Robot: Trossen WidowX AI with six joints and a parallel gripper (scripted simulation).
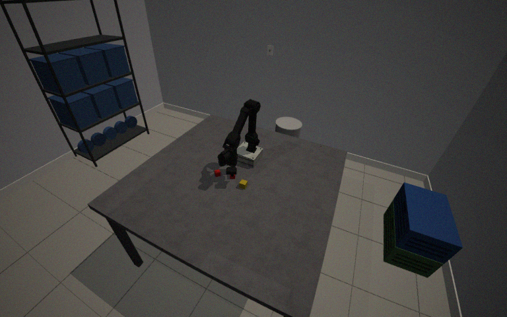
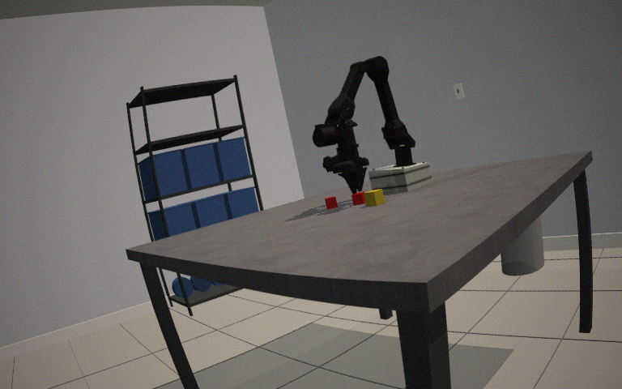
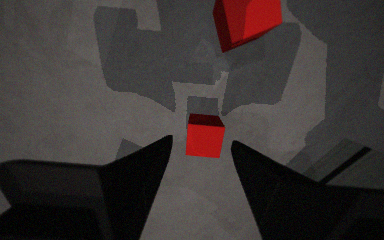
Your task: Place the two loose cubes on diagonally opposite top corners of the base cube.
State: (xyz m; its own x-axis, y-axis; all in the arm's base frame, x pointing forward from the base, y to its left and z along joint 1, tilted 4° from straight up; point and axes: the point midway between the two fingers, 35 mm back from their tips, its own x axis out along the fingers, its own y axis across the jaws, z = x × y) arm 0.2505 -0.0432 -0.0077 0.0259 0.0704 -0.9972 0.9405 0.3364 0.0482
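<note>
The yellow base cube point(image 1: 243, 183) point(image 2: 374, 197) stands on the table and is not in the wrist view. One loose red cube point(image 1: 232, 177) point(image 2: 358, 198) point(image 3: 205, 141) lies on the table beside it. The other loose red cube point(image 1: 217, 173) point(image 2: 330, 203) point(image 3: 252, 20) lies farther left in the top and exterior views, at the top edge of the wrist view. My gripper point(image 1: 231, 174) point(image 2: 356, 191) point(image 3: 202, 142) points down, open, its tips close above the nearer red cube. In the wrist view that cube appears between the fingertips with a gap on each side. Its exact height above the cube is hard to tell.
The arm's pale base block point(image 1: 246, 161) point(image 2: 389, 180) stands on the table point(image 1: 239, 228) point(image 2: 293, 238) behind the cubes. Off the table are a shelf rack with blue boxes at the left, a round white bin point(image 1: 288, 123) behind, and stacked crates point(image 1: 430, 220) at the right.
</note>
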